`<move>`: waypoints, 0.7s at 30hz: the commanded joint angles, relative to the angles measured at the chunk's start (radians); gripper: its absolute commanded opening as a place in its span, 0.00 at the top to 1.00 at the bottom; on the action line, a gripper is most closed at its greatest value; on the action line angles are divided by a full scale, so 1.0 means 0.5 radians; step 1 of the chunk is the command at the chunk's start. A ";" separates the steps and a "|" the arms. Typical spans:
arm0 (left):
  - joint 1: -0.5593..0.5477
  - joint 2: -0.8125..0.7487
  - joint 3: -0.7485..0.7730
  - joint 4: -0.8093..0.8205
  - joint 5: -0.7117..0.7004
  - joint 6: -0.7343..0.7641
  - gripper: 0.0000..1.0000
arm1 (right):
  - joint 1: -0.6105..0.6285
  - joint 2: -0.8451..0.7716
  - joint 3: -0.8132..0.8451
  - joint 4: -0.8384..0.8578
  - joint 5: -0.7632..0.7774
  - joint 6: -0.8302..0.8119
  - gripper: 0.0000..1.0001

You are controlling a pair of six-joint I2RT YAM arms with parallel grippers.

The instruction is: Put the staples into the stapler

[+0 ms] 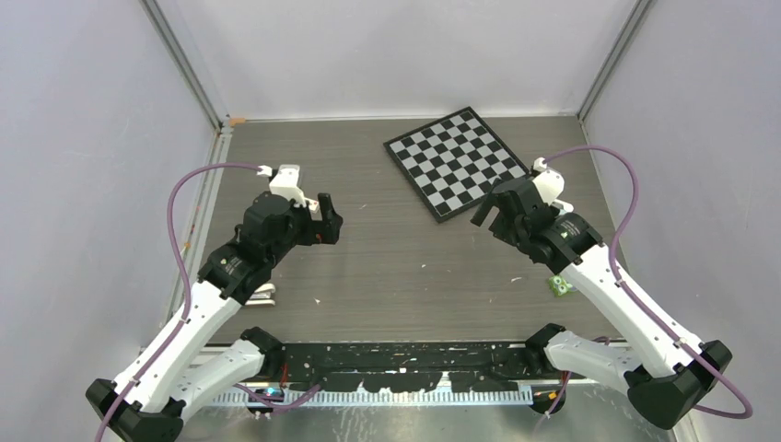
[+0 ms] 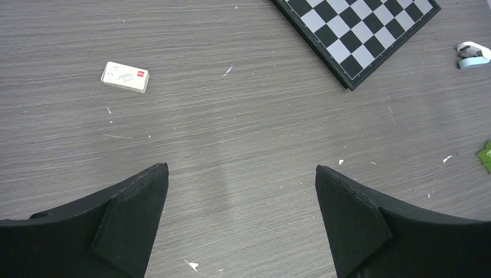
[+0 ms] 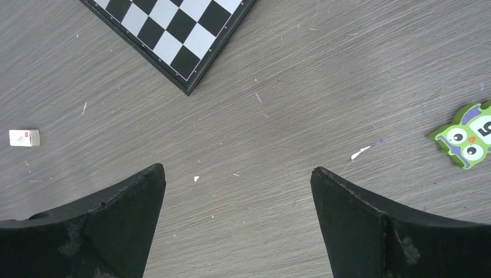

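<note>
Left gripper (image 1: 324,221) hangs over the grey wood-grain table (image 1: 405,276). Right gripper (image 1: 490,214) hangs beside the near corner of the chessboard (image 1: 456,161). Pale walls enclose the table on three sides. Both arms reach from the near edge, angled inward. A green owl tile (image 1: 559,286) lies by the right forearm.

Left wrist view: fingers (image 2: 133,220) spread wide, holding nothing. The staples (image 2: 124,77) lie flat at upper left, well apart from the white-and-blue item (image 2: 473,55) at the right edge, past the chessboard corner.

Right wrist view: fingers (image 3: 127,220) spread wide, holding nothing. Staples at far left, owl tile at right edge.
</note>
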 commanded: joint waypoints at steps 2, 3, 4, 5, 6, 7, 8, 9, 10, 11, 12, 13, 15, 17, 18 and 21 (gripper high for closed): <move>0.004 -0.038 0.031 0.045 -0.041 -0.036 0.01 | 0.000 -0.044 0.017 0.015 0.045 0.063 0.00; 0.004 -0.036 0.034 0.039 -0.052 -0.047 0.01 | 0.001 -0.040 0.016 0.009 0.043 0.071 0.00; 0.003 -0.031 0.041 0.024 -0.074 -0.061 0.01 | 0.000 -0.035 0.014 0.004 0.045 0.083 0.00; 0.004 -0.025 0.049 0.008 -0.104 -0.085 0.01 | 0.002 -0.037 0.011 0.003 0.042 0.091 0.00; 0.004 -0.006 0.065 -0.028 -0.148 -0.116 0.00 | 0.001 -0.035 0.006 0.000 0.041 0.100 0.00; 0.003 0.014 0.087 -0.081 -0.208 -0.158 0.00 | 0.000 -0.038 -0.003 -0.004 0.040 0.107 0.00; 0.004 0.039 0.114 -0.145 -0.283 -0.200 0.00 | 0.000 -0.043 -0.013 -0.003 0.038 0.118 0.00; 0.004 0.064 0.142 -0.226 -0.366 -0.258 0.00 | -0.001 -0.047 -0.025 -0.002 0.036 0.133 0.00; 0.004 0.095 0.166 -0.299 -0.455 -0.316 0.00 | 0.002 -0.054 -0.034 0.004 0.024 0.143 0.00; 0.004 0.125 0.187 -0.375 -0.533 -0.372 0.00 | 0.001 -0.059 -0.042 0.023 -0.003 0.134 0.00; 0.006 0.150 0.207 -0.435 -0.598 -0.434 0.00 | 0.002 -0.074 -0.052 0.055 -0.041 0.118 0.00; 0.016 0.174 0.224 -0.489 -0.651 -0.499 0.00 | 0.002 -0.090 -0.063 0.079 -0.060 0.114 0.00; 0.052 0.201 0.243 -0.576 -0.708 -0.597 0.00 | 0.000 -0.130 -0.086 0.121 -0.071 0.101 0.00; 0.119 0.211 0.256 -0.651 -0.727 -0.686 0.00 | 0.001 -0.183 -0.125 0.182 -0.091 0.073 0.00; 0.173 0.212 0.253 -0.690 -0.728 -0.733 0.00 | 0.000 -0.208 -0.158 0.209 -0.099 0.063 0.00; 0.488 0.232 0.241 -0.909 -0.663 -0.906 0.00 | 0.002 -0.283 -0.220 0.268 -0.145 0.042 0.00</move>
